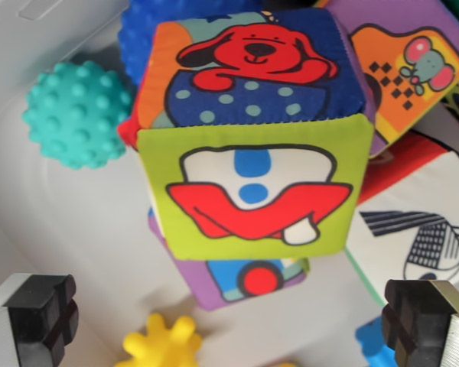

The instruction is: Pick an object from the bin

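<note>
A soft fabric cube (252, 138) fills the middle of the wrist view; its top face shows a red dog on blue, its near face is lime green with a red-and-white picture. It rests on other toys in the white bin (53, 222). My gripper (233, 317) is open, with one black finger pad (42, 306) at the bottom left and the other at the bottom right. Both pads sit nearer the camera than the cube and touch nothing. A purple cube (237, 279) lies partly hidden under the green face.
A teal knobbly ball (80, 115) lies on the wrist view's left. A yellow spiky toy (162, 344) sits at the bottom edge. A blue knobbly ball (157, 30) is behind the cube. More fabric cubes, orange with a mouse (413, 76) and white with stripes (417, 229), crowd the wrist view's right.
</note>
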Available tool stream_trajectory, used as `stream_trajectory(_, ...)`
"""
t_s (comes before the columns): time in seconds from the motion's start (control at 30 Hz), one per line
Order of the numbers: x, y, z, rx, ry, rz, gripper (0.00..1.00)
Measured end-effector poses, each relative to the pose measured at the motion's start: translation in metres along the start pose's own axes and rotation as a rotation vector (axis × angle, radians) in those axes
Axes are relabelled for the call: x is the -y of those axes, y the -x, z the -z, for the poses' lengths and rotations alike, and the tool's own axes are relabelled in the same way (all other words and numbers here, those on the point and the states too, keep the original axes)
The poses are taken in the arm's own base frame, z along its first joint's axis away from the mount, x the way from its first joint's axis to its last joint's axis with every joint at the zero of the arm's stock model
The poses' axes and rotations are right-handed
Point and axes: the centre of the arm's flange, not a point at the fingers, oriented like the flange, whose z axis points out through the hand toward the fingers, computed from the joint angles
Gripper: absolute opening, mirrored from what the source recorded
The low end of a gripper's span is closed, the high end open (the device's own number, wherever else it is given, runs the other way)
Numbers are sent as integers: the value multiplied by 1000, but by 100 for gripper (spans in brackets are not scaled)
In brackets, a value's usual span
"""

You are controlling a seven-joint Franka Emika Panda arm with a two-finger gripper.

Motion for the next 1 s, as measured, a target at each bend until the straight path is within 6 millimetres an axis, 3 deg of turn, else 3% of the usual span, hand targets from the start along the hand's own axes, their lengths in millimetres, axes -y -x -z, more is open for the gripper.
stream_trajectory(0.53,0,0,-51,1,0,-1,100)
stream_trajectory(1.0,0,0,-70,2,0,-1,100)
